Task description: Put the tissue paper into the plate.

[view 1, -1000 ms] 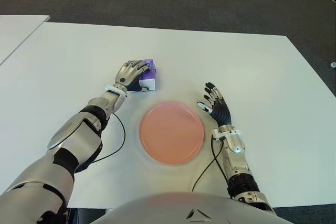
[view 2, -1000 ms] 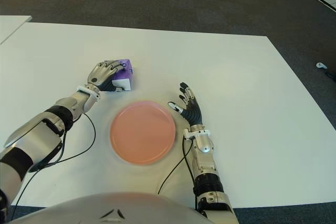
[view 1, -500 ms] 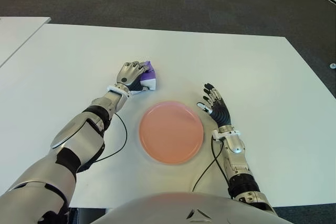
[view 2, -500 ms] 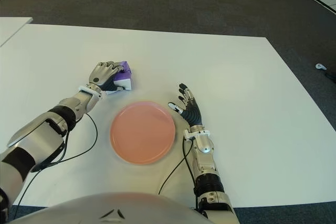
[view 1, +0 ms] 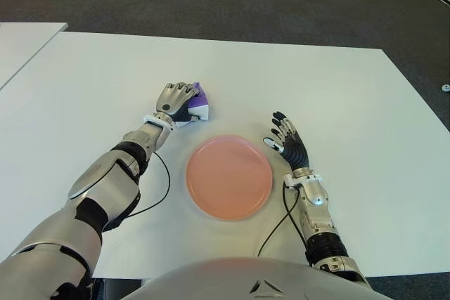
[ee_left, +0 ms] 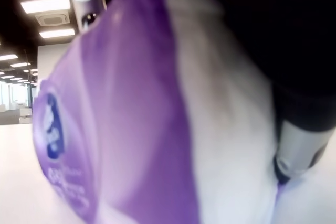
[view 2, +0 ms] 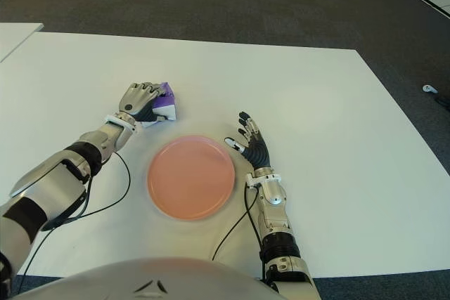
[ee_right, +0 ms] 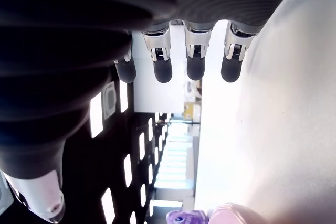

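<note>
On the robot's left, the left hand (view 1: 176,99) reaches out over the white table (view 1: 337,96), its fingers curled down around the tissue paper (view 1: 197,108), a small purple and white pack. The hand covers the pack's left part, and only the purple top and white lower edge of its right end show past the fingers. The left wrist view is filled by the tissue paper (ee_left: 131,119) pressed close against the palm, with one fingertip (ee_left: 294,156) bearing on its white side. The pack sits just beyond the far left rim of the plate (view 1: 229,177) and close to it; whether it is raised off the table cannot be told. The plate, round and salmon pink, lies flat near the table's front middle with nothing in it. A thin black cable (view 1: 158,187) loops on the table between the left forearm and the plate. To the right of the plate, just beside its rim, the right hand (view 1: 290,147) shows with its fingers stretched out and loosely spread, holding nothing. Its own wrist view shows four straight fingertips (ee_right: 160,69) above the bare tabletop, and far off the purple pack beside the plate's edge
</note>
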`<state>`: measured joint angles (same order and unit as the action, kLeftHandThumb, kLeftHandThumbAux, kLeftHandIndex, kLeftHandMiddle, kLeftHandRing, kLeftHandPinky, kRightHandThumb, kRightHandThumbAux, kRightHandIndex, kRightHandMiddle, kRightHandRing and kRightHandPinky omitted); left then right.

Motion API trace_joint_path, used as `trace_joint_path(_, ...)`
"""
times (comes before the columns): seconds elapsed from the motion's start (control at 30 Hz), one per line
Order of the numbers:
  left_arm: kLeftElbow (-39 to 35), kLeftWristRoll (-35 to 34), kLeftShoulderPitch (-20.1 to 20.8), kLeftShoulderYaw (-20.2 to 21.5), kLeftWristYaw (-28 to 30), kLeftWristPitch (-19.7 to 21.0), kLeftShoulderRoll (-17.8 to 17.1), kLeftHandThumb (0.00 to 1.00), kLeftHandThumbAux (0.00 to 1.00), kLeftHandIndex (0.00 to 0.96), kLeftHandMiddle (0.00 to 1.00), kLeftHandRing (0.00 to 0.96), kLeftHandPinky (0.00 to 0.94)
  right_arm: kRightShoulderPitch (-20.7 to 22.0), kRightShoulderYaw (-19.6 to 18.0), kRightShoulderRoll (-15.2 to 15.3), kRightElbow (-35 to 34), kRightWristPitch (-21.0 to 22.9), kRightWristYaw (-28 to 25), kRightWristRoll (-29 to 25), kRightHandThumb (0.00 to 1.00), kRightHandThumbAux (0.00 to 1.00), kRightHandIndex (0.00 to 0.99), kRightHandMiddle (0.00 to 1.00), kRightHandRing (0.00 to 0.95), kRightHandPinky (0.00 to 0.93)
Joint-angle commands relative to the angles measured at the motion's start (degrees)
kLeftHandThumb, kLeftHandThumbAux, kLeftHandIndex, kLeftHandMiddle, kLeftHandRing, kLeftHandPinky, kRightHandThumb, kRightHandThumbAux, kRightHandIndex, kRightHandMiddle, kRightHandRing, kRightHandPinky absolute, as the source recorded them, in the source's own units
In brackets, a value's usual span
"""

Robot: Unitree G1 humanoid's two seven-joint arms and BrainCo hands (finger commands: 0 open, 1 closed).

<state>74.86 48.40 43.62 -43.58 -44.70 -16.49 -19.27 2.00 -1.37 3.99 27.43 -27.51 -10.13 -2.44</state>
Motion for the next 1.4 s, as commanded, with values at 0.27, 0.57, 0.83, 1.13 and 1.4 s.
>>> trace_joint_path(0.27, 3.3, 2.0, -6.4, -1.9, 2.9, -1.0, 0.0, 0.699, 0.71, 0.437, 0.75, 0.74, 0.747, -7.3, 0.4, -0.3, 3.4, 8.1, 0.7, 0.4, 0.007, 0.65, 0.0, 0.0, 0.0, 0.0)
trace_joint_path(0.57, 2.5, 0.0, -5.2, 0.4, 0.7, -4.3, -1.9, 0.701, 0.708, 0.438, 0.753, 0.74, 0.733, -6.9, 0.5, -0.4, 3.4, 9.4, 1.2, 0.4, 0.009, 0.633, 0.0, 0.0, 0.0, 0.0)
trace_joint_path(0.83, 1.4, -3.0, -2.1, 4.9, -1.9, -9.1, -3.5, 0.7, 0.71, 0.438, 0.788, 0.769, 0.775, -6.2, 0.4, -0.4, 4.6, 9.4, 0.9, 0.1, 0.028, 0.619, 0.0, 0.0, 0.0, 0.0)
trace_joint_path(1.13, -3.3, -5.0, 1.8, 10.6, -10.5, -17.3, -7.6, 0.705, 0.705, 0.441, 0.806, 0.793, 0.808, -5.8, 0.1, -0.9, 5.8, 8.3, 1.1, 0.0, 0.034, 0.626, 0.0, 0.0, 0.0, 0.0)
trace_joint_path(1.4, -8.8, -4.0, 2.9, 13.6, -17.2, -21.5, -10.9, 0.707, 0.702, 0.442, 0.832, 0.823, 0.841, -5.4, 0.2, -0.7, 7.3, 6.9, 0.6, 0.2, 0.027, 0.639, 0.0, 0.0, 0.0, 0.0)
